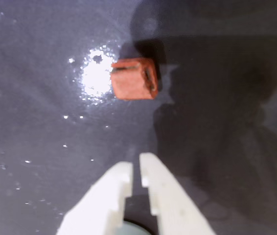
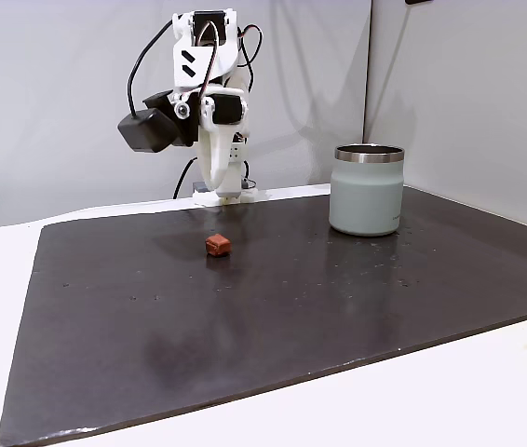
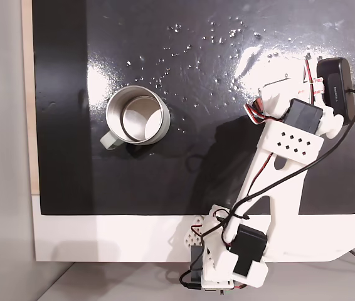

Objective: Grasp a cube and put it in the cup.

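Wrist view: gripper (image 1: 134, 166) is hanging over the dark mat (image 1: 31, 98) w/ both white fingers (image 1: 164, 196) nearly together, just a slit between the tips, nothing held. The cube (image 1: 133, 78) is sitting ahead of the tips, well apart, about in line with the slit, beside a bright glare spot; its edges are looking blurred here. It's looking tiny, matte & rigid, prob. very light, so it's likely going to skid or tip if nudged by one finger; best bet is opening up & pinching two opposite flat faces square-on. In a fixed view from the side, the arm (image 2: 198, 102) is poised high at the back of the mat, cube (image 2: 218, 245) lying alone below & in front of it, cup (image 2: 367, 190) standing upright well off to the right, steel rim glinting. Mat is glossy, speckled w/ droplets or specks; white table under it, plain grey walls behind. In a fixed view from above, the cup (image 3: 110, 139) is showing an empty inside, far left of the arm (image 3: 284, 163).
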`<state>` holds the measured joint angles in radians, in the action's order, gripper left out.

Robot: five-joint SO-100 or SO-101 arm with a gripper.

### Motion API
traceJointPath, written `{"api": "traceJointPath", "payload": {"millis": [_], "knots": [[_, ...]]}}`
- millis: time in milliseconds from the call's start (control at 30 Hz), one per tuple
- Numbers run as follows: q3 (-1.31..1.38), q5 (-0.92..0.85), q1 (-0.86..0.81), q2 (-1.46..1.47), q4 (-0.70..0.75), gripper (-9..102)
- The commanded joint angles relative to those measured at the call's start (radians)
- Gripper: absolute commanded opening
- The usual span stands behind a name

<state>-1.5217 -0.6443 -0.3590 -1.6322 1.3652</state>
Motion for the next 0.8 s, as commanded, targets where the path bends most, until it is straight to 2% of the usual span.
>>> {"api": "traceJointPath", "payload": {"millis": [0,433,767], "knots": [[0.118,-0.044,0.011,0.034,0.051,0],[0.267,-0.13,0.017,0.156,0.161,0],[0.267,-0.138,0.026,0.184,0.235,25]]}}
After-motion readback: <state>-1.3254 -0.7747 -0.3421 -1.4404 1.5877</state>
